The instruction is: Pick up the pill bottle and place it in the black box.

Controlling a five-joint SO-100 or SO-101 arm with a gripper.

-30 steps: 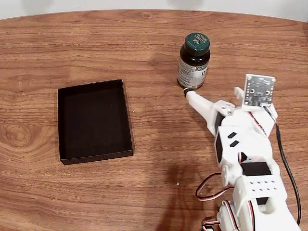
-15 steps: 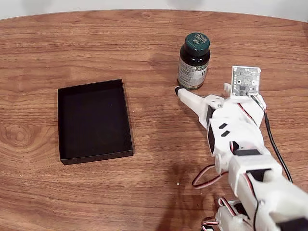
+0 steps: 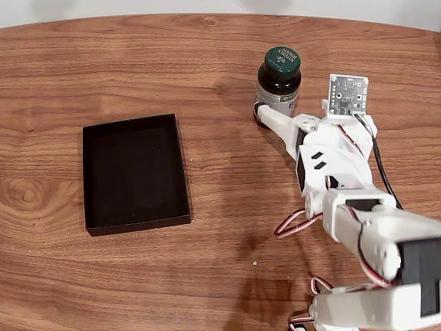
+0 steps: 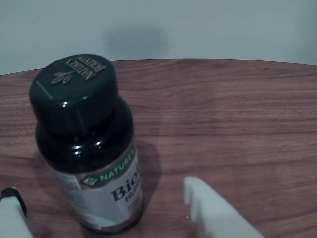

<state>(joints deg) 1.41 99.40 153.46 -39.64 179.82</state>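
The pill bottle (image 3: 279, 79) stands upright on the wooden table at the back, dark amber with a green cap and a white-and-green label. My gripper (image 3: 280, 110) is open around its lower part. In the fixed view one white finger (image 3: 265, 114) lies against the bottle's left base. The wrist view puts the pill bottle (image 4: 89, 144) close up, with my gripper (image 4: 106, 210) low at its base and one white finger (image 4: 213, 210) on each side, the right one a little apart from the label. The black box (image 3: 134, 172) lies on the table's left half with nothing in it.
The table's curved far edge (image 3: 207, 15) runs just behind the bottle, with a pale wall beyond. My white arm (image 3: 344, 200) with its loose red and black wires fills the lower right. Bare wood separates the bottle from the box.
My arm has reached forward and up the picture. The left fingertip went from in front of the bottle to beside its base, so the open fingers now flank it. Bottle and box have not moved.
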